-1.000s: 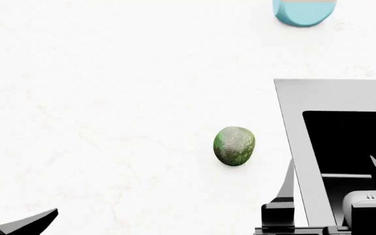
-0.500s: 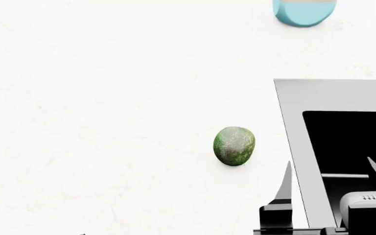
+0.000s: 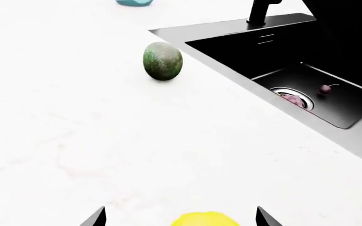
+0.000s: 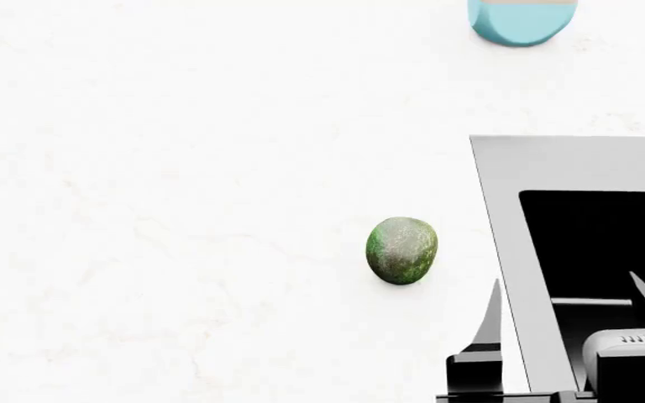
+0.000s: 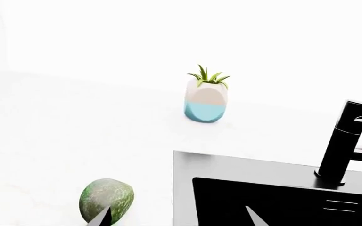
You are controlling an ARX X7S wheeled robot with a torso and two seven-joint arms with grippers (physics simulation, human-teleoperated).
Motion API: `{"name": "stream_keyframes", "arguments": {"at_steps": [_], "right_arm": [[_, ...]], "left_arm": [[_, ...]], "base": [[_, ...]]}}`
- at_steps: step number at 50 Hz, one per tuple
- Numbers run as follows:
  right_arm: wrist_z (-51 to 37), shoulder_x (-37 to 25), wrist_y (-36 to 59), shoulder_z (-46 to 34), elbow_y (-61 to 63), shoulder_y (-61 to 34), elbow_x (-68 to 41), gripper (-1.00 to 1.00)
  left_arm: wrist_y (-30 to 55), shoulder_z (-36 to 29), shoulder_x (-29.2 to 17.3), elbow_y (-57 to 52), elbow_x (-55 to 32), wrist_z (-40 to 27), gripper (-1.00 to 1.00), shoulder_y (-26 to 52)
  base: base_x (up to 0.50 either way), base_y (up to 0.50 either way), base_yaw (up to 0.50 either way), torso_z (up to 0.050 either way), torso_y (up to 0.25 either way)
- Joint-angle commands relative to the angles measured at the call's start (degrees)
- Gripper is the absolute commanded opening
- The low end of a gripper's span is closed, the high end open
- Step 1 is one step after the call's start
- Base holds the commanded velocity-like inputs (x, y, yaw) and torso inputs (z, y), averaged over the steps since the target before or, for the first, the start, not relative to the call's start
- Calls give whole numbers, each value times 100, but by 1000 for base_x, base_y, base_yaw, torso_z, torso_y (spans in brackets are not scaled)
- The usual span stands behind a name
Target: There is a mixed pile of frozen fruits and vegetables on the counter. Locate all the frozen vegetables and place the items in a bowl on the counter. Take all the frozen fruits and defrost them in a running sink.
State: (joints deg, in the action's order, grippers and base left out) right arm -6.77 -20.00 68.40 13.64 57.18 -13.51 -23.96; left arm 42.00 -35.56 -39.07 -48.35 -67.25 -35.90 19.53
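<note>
The mottled green vegetable (image 4: 402,250) lies alone on the white worktop (image 4: 188,210), just beside the grey rim of the sink (image 4: 510,218) but apart from it. In the left wrist view the same green lump (image 3: 162,60) sits near the sink's corner, and the yellow vegetable (image 3: 205,219) shows only as a rounded top at the frame's edge, resting on the worktop (image 3: 74,132) between the two dark fingertips of the left pincer (image 3: 179,217). Those fingertips stand spread, one to each side of the yellow oval, neither visibly touching it.

Down in the black basin of the sink (image 3: 307,89), two small pink fruit pieces (image 3: 325,88) are visible: one with a thin stalk lies on the basin floor, the other (image 3: 292,99) sits on the round chrome drain. The black faucet (image 3: 259,12) rises from the rim behind the basin.

The right pincer (image 4: 569,311) hangs over the sink's near edge, its pointed fingers spread and holding nothing; one tip is over the rim, the other over the basin. Its own wrist view shows the green vegetable (image 5: 106,198) near one fingertip, the faucet (image 5: 344,143) at the sink (image 5: 244,165), and farther back a small white-and-teal pot with a spiky green plant (image 5: 206,100) on the worktop. That teal pot (image 4: 521,21) appears at the far edge of the head view, well apart from the green vegetable.
</note>
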Motion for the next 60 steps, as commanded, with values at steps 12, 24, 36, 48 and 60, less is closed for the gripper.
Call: {"name": "stream_keyframes", "arguments": {"at_steps": [12,24,36,48,60], "right_arm": [[-79,-36,5,49,28,-10,-114,100],[-143,-78,-37,34,-11,4,-179,100],[-206,-124,-70,49,-47,2,-247,100],[-277,-136,-112,23,-82,14,-312,100],[-329,-103,-137,-51,-105,49,-441,100]], "left_arm": [[-299,-290,209,1150,505,540,100,-321],[-167,-338,245,1367,495,368,100,-302],[-191,-358,198,1309,464,368,-100,-383],[-138,-122,75,799,273,-130,-100,-220],[-205,442,-244,156,107,-889,-100,84]], "base": [[0,0,0,0,0],[0,0,0,0,0],[0,0,0,0,0],[0,0,0,0,0],[0,0,0,0,0]]}}
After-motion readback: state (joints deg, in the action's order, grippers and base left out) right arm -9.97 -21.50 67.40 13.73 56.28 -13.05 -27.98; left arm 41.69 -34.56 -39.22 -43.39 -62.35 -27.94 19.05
